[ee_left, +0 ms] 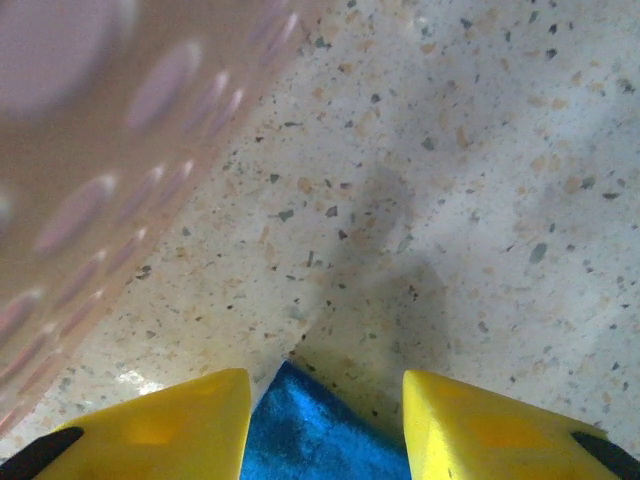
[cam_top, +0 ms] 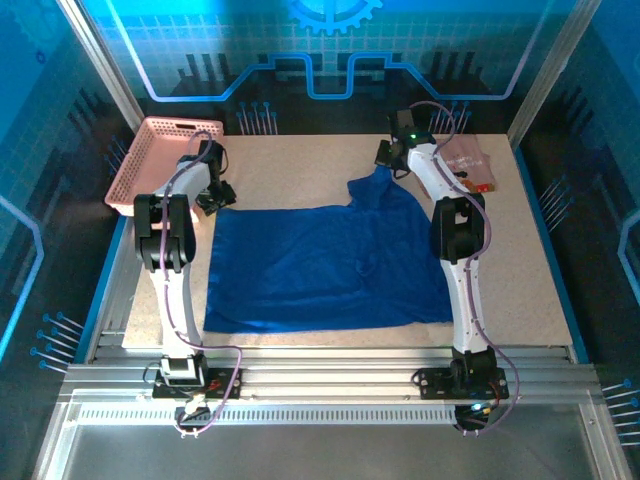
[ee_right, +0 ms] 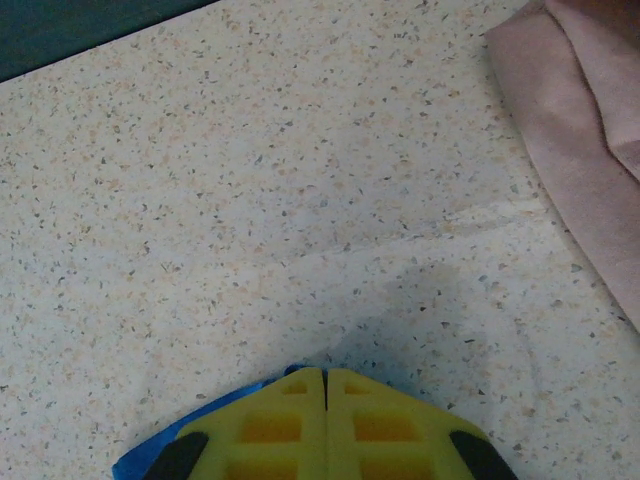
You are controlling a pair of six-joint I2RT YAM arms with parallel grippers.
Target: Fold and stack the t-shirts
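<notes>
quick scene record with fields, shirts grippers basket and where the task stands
blue t-shirt: spread on the table, far right corner lifted
pink t-shirt: lying at the table's far right
left gripper: open, the shirt's far left corner between its fingers
right gripper: shut on the lifted corner
basket: far left, beside the left gripper
stack: not yet made

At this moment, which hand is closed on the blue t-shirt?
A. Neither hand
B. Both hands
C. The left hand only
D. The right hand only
D: the right hand has its fingers pressed together on a far edge of the blue t-shirt, which rises there into a peak, while the left hand has its fingers apart, with another corner lying between them.
</notes>
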